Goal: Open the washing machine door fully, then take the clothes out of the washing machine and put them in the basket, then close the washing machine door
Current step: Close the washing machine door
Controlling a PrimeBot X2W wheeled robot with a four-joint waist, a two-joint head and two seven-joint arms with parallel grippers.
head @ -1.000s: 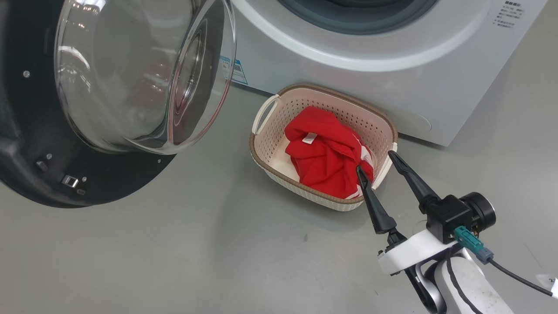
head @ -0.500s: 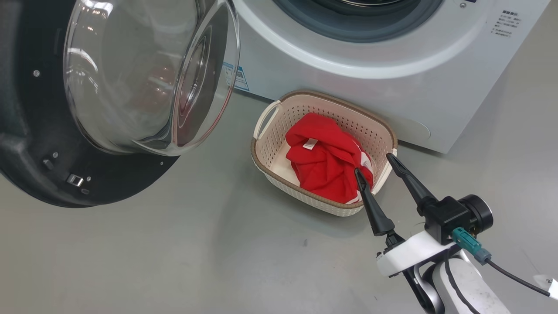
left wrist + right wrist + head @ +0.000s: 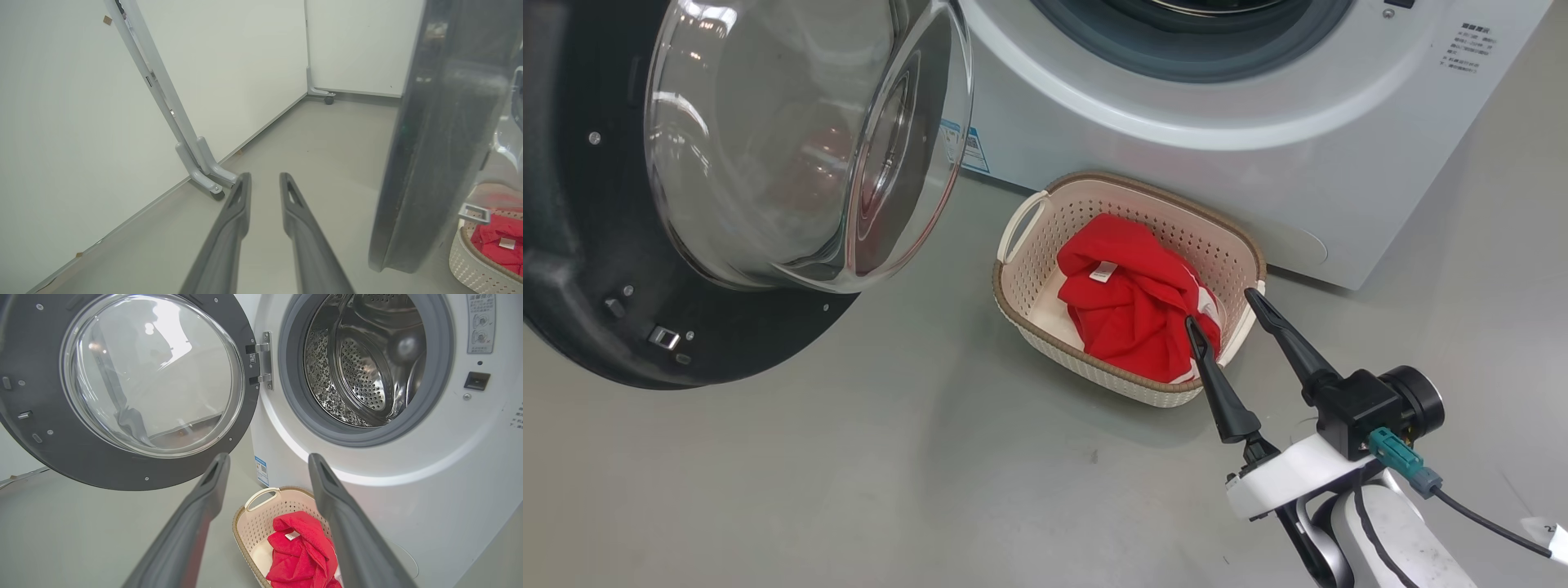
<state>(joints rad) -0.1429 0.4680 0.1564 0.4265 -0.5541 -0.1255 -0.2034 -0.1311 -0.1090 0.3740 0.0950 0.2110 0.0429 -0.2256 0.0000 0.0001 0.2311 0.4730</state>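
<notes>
Evidently the unloading looks done: the clothes (image 3: 1135, 302) lie bunched in the basket (image 3: 1094, 371), which sits on the floor (image 3: 849, 474) right against the front of the washing machine (image 3: 1176, 155), below its mouth. The door (image 3: 768, 163) hangs swung wide to the robot's left, and what shows of the drum (image 3: 363, 367) is bare steel, though its near bottom is hidden behind the rubber ring.

The right gripper (image 3: 1221, 310) hovers over the near corner of the basket, fingers spread wide and empty. The left gripper (image 3: 265, 176) is beside the outer face of the door, apart from it, its fingers parted by a narrow gap with nothing between them.

Closing the door appears to be what remains, and that is where trouble could come:

- The right arm sits in front of the mouth, so a door swung shut could strike it unless it pulls back first.
- Thin fingers pushing on a glossy rim may slide off, leaving the door ajar.
- A soft push may not catch the latch.
- Whether the door's lower edge clears the basket handles cannot be told from here.
- A garment low in the drum could get shut in.
</notes>
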